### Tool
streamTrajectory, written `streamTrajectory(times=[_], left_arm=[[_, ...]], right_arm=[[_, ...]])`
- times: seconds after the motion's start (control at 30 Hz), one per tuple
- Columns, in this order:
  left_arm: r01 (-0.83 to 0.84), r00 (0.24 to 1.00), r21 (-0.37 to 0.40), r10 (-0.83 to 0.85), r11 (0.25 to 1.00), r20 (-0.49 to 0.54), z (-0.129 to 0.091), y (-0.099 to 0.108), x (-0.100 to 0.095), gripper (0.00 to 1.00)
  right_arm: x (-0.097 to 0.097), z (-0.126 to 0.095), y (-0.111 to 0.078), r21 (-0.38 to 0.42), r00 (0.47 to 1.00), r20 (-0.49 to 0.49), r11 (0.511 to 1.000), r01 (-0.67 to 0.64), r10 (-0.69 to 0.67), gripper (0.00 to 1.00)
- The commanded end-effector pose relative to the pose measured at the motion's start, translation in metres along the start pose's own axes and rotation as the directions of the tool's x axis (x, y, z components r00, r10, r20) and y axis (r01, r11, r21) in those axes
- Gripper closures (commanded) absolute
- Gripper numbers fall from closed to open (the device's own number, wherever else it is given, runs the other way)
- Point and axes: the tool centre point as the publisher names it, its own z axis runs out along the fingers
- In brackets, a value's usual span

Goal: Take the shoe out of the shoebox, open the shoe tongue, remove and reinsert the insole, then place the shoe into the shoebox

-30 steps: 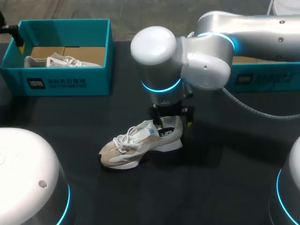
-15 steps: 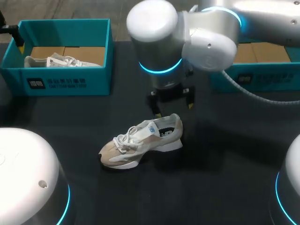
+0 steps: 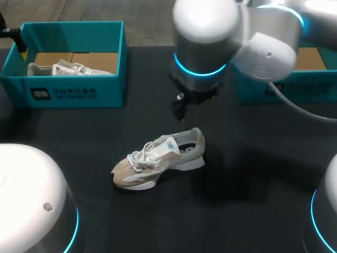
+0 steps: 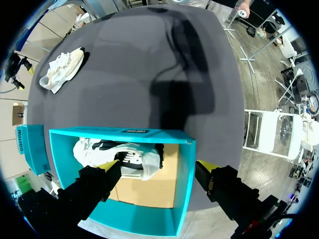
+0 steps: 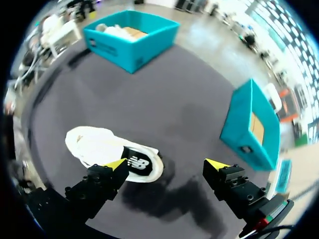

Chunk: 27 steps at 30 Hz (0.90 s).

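A beige and white shoe (image 3: 158, 158) lies on its sole on the black table, toe toward the front left, with its black insole (image 5: 137, 162) showing in the opening. My right gripper (image 3: 197, 102) hangs open above and behind the heel, touching nothing. In the right wrist view the shoe (image 5: 107, 147) lies below the open right gripper (image 5: 166, 164), nearer one finger. My left gripper (image 4: 158, 167) is open over the left teal shoebox (image 4: 182, 189), which holds a second shoe (image 4: 119, 155).
The left teal shoebox (image 3: 73, 95) stands at the back left with the second shoe (image 3: 68, 68) inside. Another teal shoebox (image 3: 295, 84) stands at the back right, partly hidden by my right arm. The bases of both arms fill the front corners.
My right gripper has risen from the shoe's heel. The shoe stayed put on the table. The left arm has not moved.
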Motion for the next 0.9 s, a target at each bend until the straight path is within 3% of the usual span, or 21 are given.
streamTrajectory(times=[0.03,0.1,0.7,0.9], left_arm=[[-0.001,1.000,0.000,0.001,1.000,-0.003,-0.001,0.000,0.000,0.00],[-0.001,1.000,0.000,0.001,1.000,-0.003,-0.001,0.000,0.000,0.00],[-0.001,1.000,0.000,0.001,1.000,-0.003,-0.001,0.000,0.000,0.00],[-0.001,1.000,0.000,0.001,1.000,-0.003,-0.001,0.000,0.000,0.00]], right_arm=[[-0.017,-0.004,-0.002,-0.189,0.917,-0.076,0.909,0.373,-0.392,0.00],[-0.021,-0.005,-0.001,-0.209,0.891,-0.100,0.885,0.416,-0.442,0.00],[-0.021,-0.005,-0.001,-0.209,0.891,-0.100,0.885,0.416,-0.442,0.00],[-0.029,-0.012,-0.019,-0.408,0.713,-0.080,0.676,0.614,-0.696,0.00]])
